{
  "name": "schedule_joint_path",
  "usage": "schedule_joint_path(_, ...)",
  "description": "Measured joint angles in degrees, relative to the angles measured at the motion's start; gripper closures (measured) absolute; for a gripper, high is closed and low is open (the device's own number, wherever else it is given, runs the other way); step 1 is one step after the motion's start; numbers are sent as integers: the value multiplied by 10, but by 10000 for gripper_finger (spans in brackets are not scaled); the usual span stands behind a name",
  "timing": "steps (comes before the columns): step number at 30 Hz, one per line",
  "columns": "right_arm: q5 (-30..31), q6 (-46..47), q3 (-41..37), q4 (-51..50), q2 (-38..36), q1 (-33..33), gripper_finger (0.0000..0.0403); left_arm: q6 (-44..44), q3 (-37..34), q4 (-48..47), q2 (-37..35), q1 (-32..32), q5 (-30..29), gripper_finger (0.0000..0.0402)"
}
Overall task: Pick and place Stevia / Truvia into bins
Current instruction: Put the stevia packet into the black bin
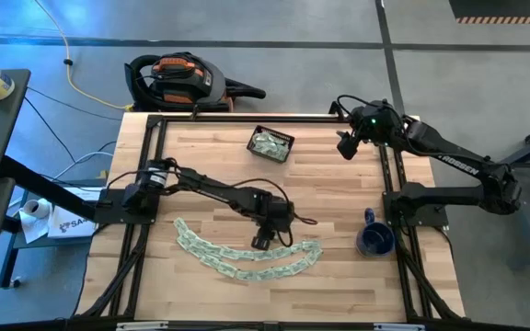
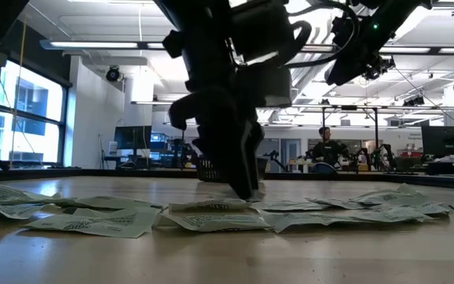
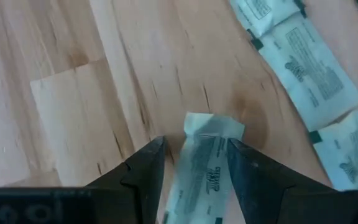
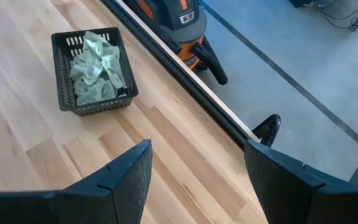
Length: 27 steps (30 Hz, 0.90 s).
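Note:
A curved row of pale green and white sachets (image 1: 212, 259) lies flat on the wooden table near its near edge, seen edge-on in the low view (image 2: 101, 222) and flat in the left wrist view (image 3: 316, 71). My left gripper (image 1: 263, 240) is down among them, closing around one sachet (image 3: 199, 171). The dark slatted basket (image 1: 271, 143) stands near the far edge and holds several sachets (image 4: 95, 68). My right gripper (image 1: 346, 147) hangs open in the air to the basket's right (image 4: 197, 152). My left gripper (image 3: 194, 146) has a single sachet between its two fingers, which do not yet pinch it and come from above, pointing down at the table. The sachet's crumpled free end (image 3: 215, 126) sticks out past the fingertips (image 2: 248, 192), close to the wood; whether it touches, I cannot tell.
A dark blue mug (image 1: 375, 241) stands at the table's right edge, by the right arm's base. Bare wood (image 1: 210, 161) lies between the sachet row and the basket. An orange and black vacuum (image 1: 178, 78) sits on the floor beyond the far edge. A person (image 2: 324, 150) shows in the room behind.

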Motion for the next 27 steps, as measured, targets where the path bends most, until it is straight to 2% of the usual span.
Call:
schedule_joint_path(3, 4, -1, 0, -9, 0, 0, 157, 12, 3, -13, 16, 6, -5, 208)
schedule_joint_path(5, 13, -1, 0, -14, 0, 0, 157, 26, 3, -21, 20, 9, -25, 235)
schedule_joint_path(11, 47, -12, 0, -18, 0, 0, 157, 51, 21, -52, 17, 59, -66, 374)
schedule_joint_path(13, 52, -15, 0, -10, 0, 0, 157, 51, 54, -84, 20, 83, -93, 379)
schedule_joint_path(16, 52, -16, 0, 10, -5, 0, 157, 77, 127, -169, 23, 118, -132, 356)
schedule_joint_path(19, 53, -15, 0, 37, -15, 0, 157, 129, 209, -193, 9, 159, -163, 351)
schedule_joint_path(22, 74, -7, 0, 45, -24, 0, 157, 169, 269, -222, 8, 208, -163, 378)
schedule_joint_path(27, 102, 4, 0, 32, -27, 0, 157, 187, 288, -207, 10, 292, -120, 370)
